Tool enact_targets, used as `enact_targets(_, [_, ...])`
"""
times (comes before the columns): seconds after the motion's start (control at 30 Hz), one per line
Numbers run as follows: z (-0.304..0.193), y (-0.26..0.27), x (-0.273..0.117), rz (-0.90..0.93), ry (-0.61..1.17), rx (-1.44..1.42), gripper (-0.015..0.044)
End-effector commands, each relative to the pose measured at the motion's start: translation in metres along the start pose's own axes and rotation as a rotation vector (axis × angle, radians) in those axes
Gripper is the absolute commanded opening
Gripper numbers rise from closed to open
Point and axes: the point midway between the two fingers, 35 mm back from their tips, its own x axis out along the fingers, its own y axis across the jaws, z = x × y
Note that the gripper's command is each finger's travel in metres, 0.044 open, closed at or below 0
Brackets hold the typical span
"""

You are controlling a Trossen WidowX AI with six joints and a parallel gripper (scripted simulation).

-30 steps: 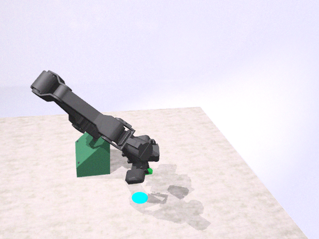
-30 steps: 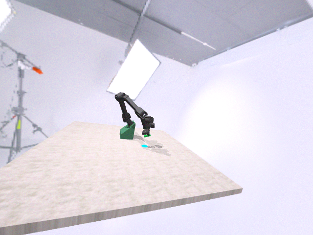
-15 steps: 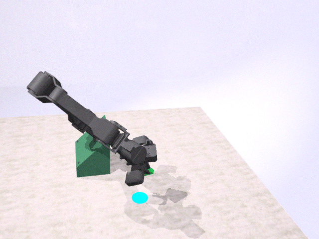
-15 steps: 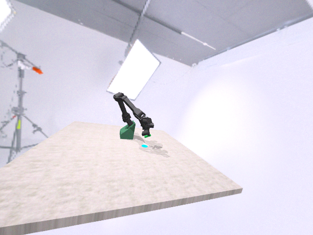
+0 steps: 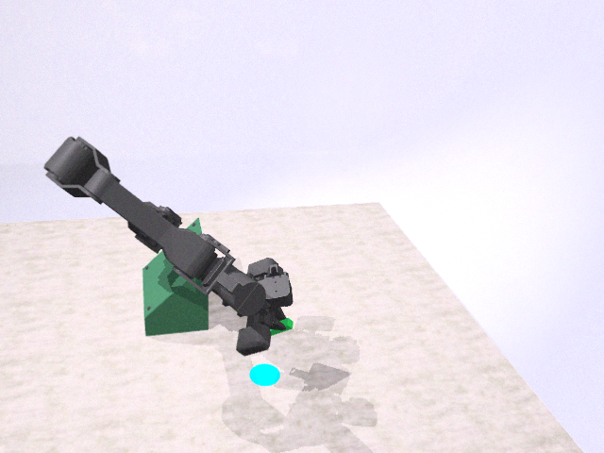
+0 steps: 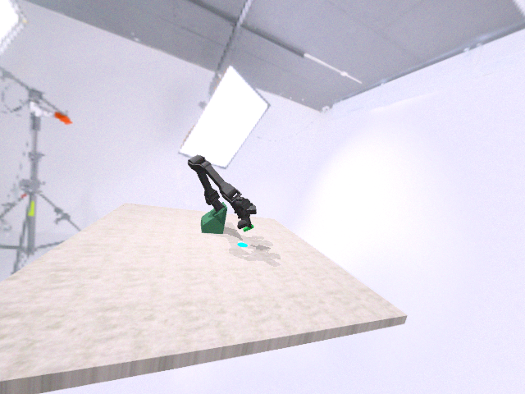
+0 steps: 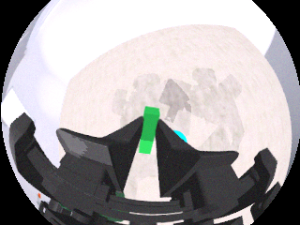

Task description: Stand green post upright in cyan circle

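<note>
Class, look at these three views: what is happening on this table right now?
A single dark robot arm has its jaws shut on a small green post, carrying it above the pale table. The post is not yet over the cyan circle, which lies on the table nearby. The arm's green base block stands behind.

A pale, mottled stone-look table (image 5: 439, 341) carries the scene — its edge shows a wood-grain band in the exterior view. On it stands a green wedge-shaped block (image 5: 173, 307), and nearby — well apart from the block — lies a flat cyan circle (image 5: 264, 374) among grey shadows.
</note>
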Motion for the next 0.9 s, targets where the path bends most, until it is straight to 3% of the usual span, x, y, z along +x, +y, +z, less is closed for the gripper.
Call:
enact_targets(0.0, [0.0004,0.0006,-0.0003,0.007,-0.039,-0.011,0.0023])
enact_targets(0.87, [-0.0003,-0.0012,-0.0041,0.008,-0.23,-0.048,0.0023])
